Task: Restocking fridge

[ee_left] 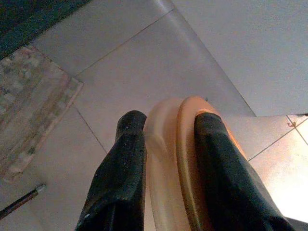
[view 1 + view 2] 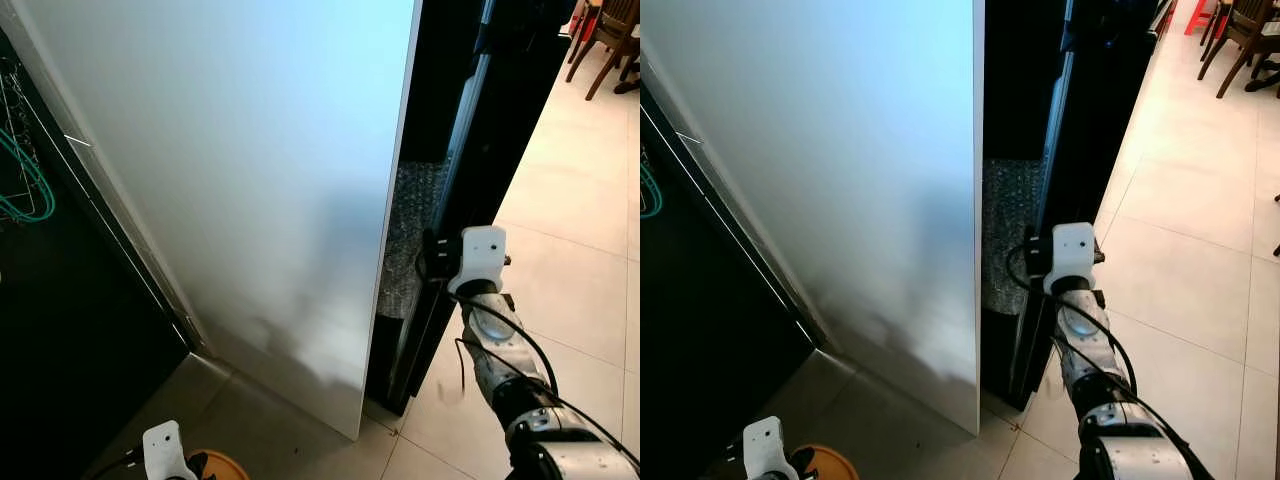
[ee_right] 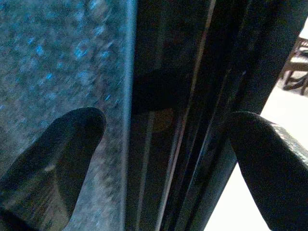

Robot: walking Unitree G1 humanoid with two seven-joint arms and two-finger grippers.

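Low at the near edge of the head views, the left gripper (image 1: 166, 144) holds a round orange object (image 1: 173, 159), maybe a plate or lid; its two fingers (image 1: 120, 178) are closed on the rim, one on each side, and it hangs above the tiled floor (image 1: 120, 77).

Further out, the right gripper (image 3: 163, 159) is spread wide at the edge of the dark fridge door (image 2: 500, 130). One finger (image 3: 57, 163) stands toward the speckled panel (image 2: 410, 230) in the gap, the other on the outer side, so the door edge runs between them. I cannot tell whether they touch it.

Between the two arms stands the tall white side wall of the fridge (image 2: 250, 180). The door edge is vertical and lies directly before the right gripper, so I judge the right arm is the one to work the door, while the left one waits with the orange object.
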